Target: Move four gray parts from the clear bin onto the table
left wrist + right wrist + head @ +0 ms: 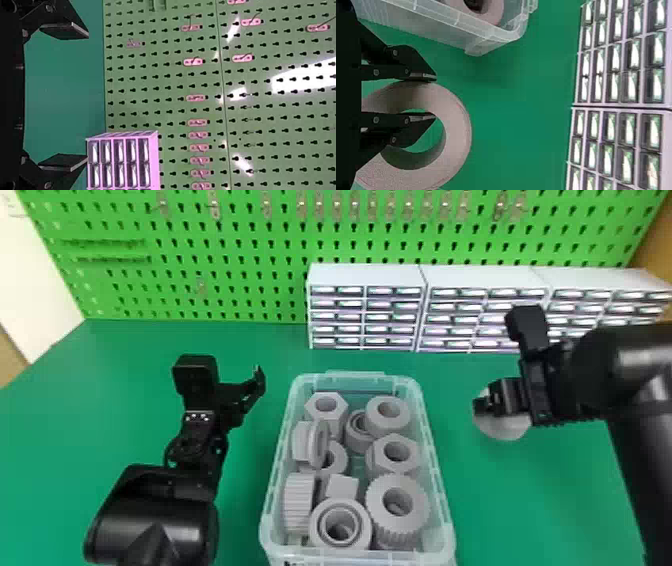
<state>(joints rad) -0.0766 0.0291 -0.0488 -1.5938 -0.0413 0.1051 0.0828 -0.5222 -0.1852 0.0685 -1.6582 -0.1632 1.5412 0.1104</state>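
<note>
Right gripper (434,97) pinches one side of gray ring (459,130), right of clear bin (441,495); off-centre grip could let it tilt or slip. Left gripper (88,95) fingers spread, empty.

A workshop, judging by the green pegboard (240,245) with metal hooks (215,205) and small-drawer cabinets (367,310) along the green desk (135,350)

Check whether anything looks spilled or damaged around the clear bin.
Nothing stands out. The clear bin stands upright, its jumbled gray parts lie inside, and the right gripper grips a gray ring by its wall.
</note>
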